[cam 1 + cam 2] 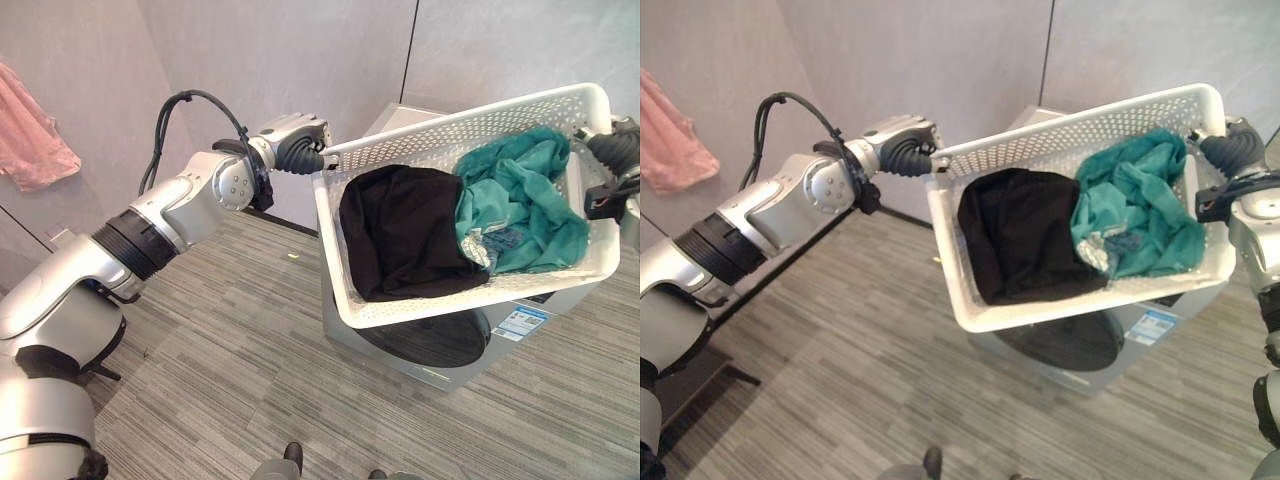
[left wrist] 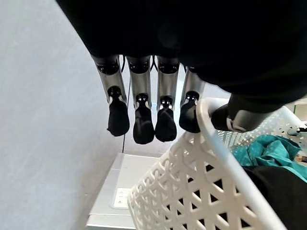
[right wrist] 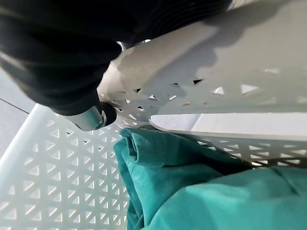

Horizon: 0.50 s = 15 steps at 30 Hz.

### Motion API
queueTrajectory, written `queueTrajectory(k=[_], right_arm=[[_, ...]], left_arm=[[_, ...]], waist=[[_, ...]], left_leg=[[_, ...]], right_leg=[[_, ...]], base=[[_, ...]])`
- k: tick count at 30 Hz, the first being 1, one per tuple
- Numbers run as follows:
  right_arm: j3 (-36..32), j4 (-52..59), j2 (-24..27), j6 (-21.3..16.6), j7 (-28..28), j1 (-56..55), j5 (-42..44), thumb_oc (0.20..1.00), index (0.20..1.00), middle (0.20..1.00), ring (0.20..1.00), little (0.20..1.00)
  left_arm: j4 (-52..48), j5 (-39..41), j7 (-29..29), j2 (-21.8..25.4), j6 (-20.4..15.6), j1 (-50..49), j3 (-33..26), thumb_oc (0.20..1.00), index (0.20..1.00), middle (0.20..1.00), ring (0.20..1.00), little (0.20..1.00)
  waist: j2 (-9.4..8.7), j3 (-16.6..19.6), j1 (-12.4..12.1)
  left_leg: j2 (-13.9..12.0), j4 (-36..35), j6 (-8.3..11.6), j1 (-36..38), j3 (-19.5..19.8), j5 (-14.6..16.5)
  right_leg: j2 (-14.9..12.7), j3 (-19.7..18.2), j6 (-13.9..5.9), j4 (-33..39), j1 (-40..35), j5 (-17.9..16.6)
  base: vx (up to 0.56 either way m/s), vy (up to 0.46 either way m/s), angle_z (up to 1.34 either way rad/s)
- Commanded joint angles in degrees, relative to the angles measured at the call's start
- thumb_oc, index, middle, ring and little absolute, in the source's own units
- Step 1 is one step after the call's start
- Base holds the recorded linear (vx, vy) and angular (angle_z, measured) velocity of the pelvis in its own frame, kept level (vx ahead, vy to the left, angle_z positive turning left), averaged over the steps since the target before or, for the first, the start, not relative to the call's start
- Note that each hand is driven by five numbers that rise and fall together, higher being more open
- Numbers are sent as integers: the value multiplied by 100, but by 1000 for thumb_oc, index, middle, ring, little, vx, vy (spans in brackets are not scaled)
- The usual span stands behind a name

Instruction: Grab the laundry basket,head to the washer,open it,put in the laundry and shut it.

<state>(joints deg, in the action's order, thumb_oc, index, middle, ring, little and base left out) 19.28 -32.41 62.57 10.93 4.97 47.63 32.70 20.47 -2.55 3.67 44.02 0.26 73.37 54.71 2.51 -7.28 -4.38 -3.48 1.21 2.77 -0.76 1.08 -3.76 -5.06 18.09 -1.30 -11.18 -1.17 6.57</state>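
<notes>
Left wrist view: left hand (image 2: 158, 86) fingers (image 2: 144, 125) and thumb pinch basket (image 2: 211, 143) rim; right hand (image 1: 1230, 150) grip unclear.

Laundry basket (image 1: 585, 270): white perforated plastic. Black garment (image 1: 400, 235), teal garment (image 1: 520, 195): soft matt cloth. Washer (image 1: 440, 345): smooth grey metal.

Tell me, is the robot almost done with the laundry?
Not yet. Done: the white basket is lifted, left hand and right hand at its two ends, above the washer. The black cloth and teal cloth lie inside. Left: opening, loading, shutting.
</notes>
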Motion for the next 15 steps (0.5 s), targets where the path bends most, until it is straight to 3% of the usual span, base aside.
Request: queueTrajectory(k=[1,12,14,15], right_arm=[[-7,397,-246,-831,-2,1283,111,200,200,200,200,200],[589,-589,-278,-811,35,1852,271,200,200,200,200,200],[786,-813,-277,-807,30,2036,286,200,200,200,200,200],[859,-909,-257,-825,38,2155,298,200,200,200,200,200]], left_arm=[[418,196,-408,-803,-202,944,-181,200,200,200,200,200],[1655,51,-942,-1435,-151,1425,-79,200,200,200,200,200],[1821,-5,-998,-1425,-141,1554,27,200,200,200,200,200],[1854,-6,-1016,-1383,-143,1662,76,200,200,200,200,200]], waist=[[-448,293,-2],[-492,230,256],[-526,193,285],[-552,95,290]], left_leg=[[-90,32,-123,270,-11,403],[-129,-78,-53,192,-17,327],[-170,166,-16,84,-54,371],[-172,623,32,-128,-31,390]], right_leg=[[-69,-145,-339,1105,-822,-240],[81,-284,-273,1262,-718,-255],[99,-326,-239,1267,-704,-243],[105,-375,-182,1219,-674,-227]], base=[[0,0,0],[23,-22,0],[-4,-42,-2],[-45,-51,0]])
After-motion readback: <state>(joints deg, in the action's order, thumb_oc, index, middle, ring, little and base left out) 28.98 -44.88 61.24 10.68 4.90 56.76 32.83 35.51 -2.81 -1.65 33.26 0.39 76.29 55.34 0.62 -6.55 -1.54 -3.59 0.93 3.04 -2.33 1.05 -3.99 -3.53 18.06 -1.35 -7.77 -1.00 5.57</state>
